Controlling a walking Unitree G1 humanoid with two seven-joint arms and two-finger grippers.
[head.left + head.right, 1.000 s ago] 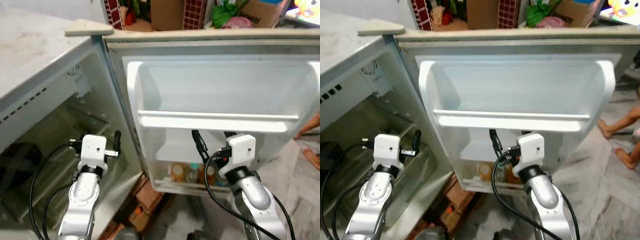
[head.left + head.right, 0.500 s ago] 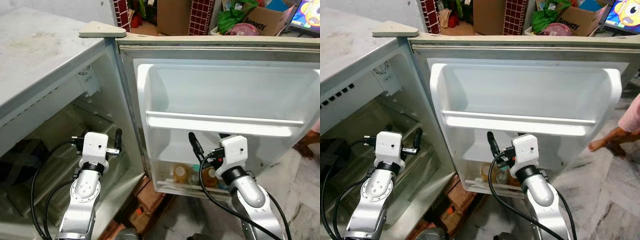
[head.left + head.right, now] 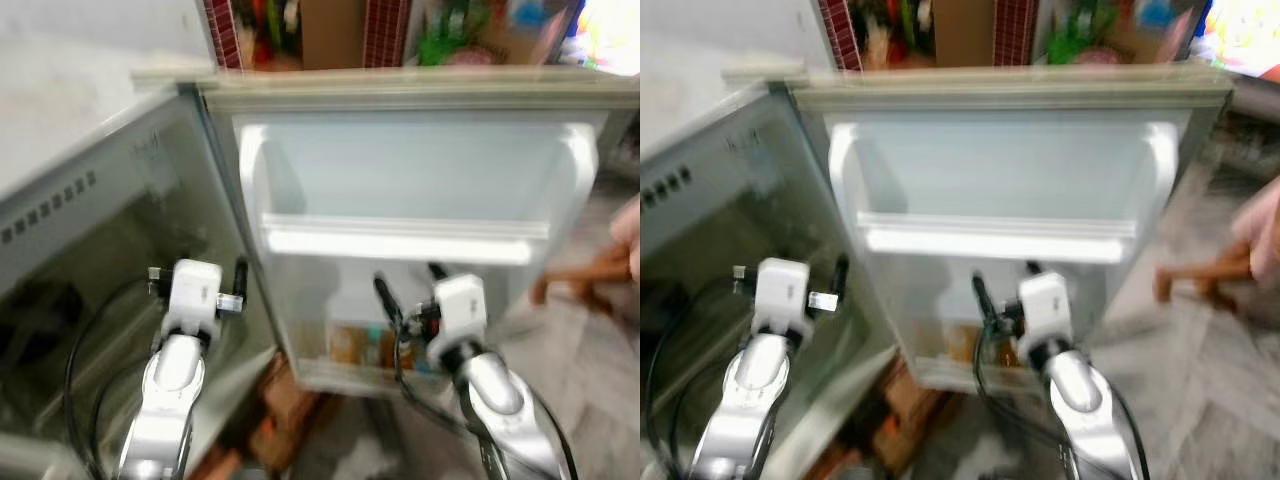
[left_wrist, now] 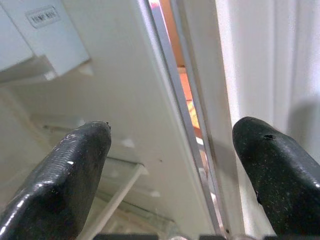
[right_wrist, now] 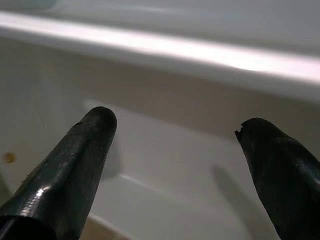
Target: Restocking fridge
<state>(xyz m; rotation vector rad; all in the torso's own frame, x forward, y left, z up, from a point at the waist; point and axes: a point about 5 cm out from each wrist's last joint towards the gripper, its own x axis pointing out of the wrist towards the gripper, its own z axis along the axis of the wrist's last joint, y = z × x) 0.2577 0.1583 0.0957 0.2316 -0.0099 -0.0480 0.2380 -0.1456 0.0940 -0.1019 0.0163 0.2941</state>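
The fridge stands open, its white door [image 3: 400, 170] swung out in front of me, and both head views are blurred. The door's upper shelf [image 3: 400, 243] holds nothing. Several bottles and jars [image 3: 358, 345] stand in its lowest shelf. My right gripper [image 3: 408, 284] is open just in front of the door, below the upper shelf and above the bottles. In the right wrist view its fingers [image 5: 75, 165] frame the bare white door wall. My left gripper [image 4: 170, 165] is open at the edge of the fridge body, one black finger [image 3: 239, 276] beside the door hinge side.
The fridge's interior [image 3: 90, 270] with glass shelves lies to my left under a grey top [image 3: 70, 100]. Boxes and clutter [image 3: 400, 30] stand behind the door. A person's leg [image 3: 585, 275] is on the floor at the right. Brick-coloured items [image 3: 285, 400] lie under the door.
The whole picture has shifted and blurred, so the camera moved. Both grippers stay open in much the same places. The person's leg at the right now reaches further into view.
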